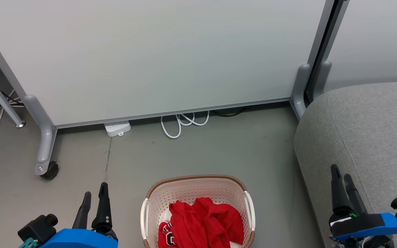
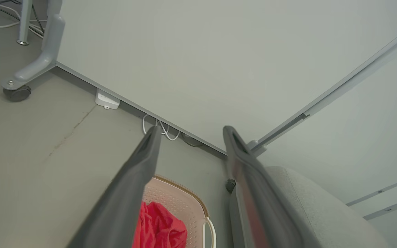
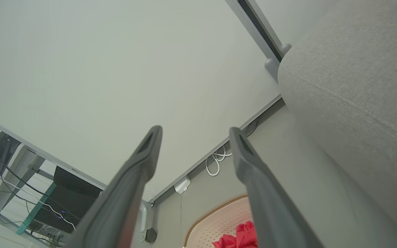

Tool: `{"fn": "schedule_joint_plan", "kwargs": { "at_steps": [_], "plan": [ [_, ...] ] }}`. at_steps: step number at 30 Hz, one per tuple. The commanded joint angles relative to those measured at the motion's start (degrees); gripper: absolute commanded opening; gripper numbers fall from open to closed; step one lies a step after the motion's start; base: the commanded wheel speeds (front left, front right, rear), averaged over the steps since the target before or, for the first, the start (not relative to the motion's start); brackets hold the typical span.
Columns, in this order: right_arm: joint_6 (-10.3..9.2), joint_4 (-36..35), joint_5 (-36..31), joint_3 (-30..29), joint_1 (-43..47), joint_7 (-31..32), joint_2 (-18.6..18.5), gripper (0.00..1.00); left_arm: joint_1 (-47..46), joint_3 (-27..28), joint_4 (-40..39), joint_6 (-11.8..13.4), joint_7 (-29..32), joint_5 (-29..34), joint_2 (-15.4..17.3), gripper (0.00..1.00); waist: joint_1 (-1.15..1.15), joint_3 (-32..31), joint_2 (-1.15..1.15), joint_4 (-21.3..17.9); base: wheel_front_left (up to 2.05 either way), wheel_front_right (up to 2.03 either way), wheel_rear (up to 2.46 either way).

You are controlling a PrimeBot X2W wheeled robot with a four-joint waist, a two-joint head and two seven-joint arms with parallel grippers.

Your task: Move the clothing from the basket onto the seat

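Beside the basket (image 1: 198, 193), left fingers (image 1: 103, 203) and right fingers (image 1: 336, 189) wide apart, empty.

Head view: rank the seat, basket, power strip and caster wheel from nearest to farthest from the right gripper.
1. seat, right beside the right gripper.
2. basket, bottom centre.
3. power strip, farther back, left of centre.
4. caster wheel, far left.

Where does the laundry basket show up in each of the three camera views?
Head view: basket at bottom centre, between left gripper and right gripper, red clothing inside.
Left wrist view: basket at bottom centre, between the fingers.
Right wrist view: basket at the bottom edge, between the fingers.
Shared landmark: white power strip at the partition's foot.
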Motion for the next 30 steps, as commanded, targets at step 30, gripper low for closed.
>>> {"fn": "schedule_joint_plan", "kwargs": {
  "at_steps": [30],
  "plan": [
    [0.13, -1.85, -21.44, -1.04, 1.01, -2.85, -0.43, 1.00, -0.45, -3.53, -1.78, 1.02, -5.10, 19.18, 0.75, 1.00, 0.00, -0.32, 0.00, 0.13, 0.00, 0.00, 0.00]
  ]
}}
